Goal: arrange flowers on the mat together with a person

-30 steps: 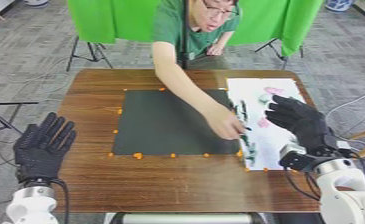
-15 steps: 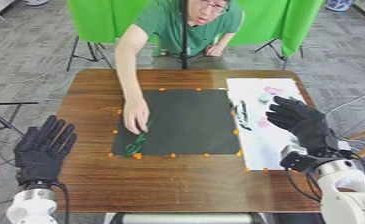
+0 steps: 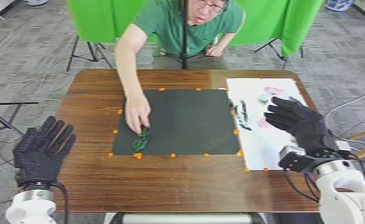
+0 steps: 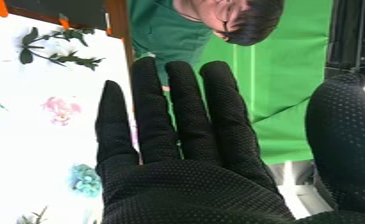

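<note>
Right hand (image 3: pixel 296 119) holds nothing, fingers straight, right of the mat (image 3: pixel 183 122); my left hand (image 3: pixel 43 147), equally released, is left of it. Green sprig (image 3: pixel 141 143) lies toward the mat's near-left corner, a person's hand (image 3: pixel 138 113) at its far end. I judge it light and bendable, leaves fragile; grip the stem. White sheet (image 3: pixel 261 150) adjoins the mat's right edge.
</note>
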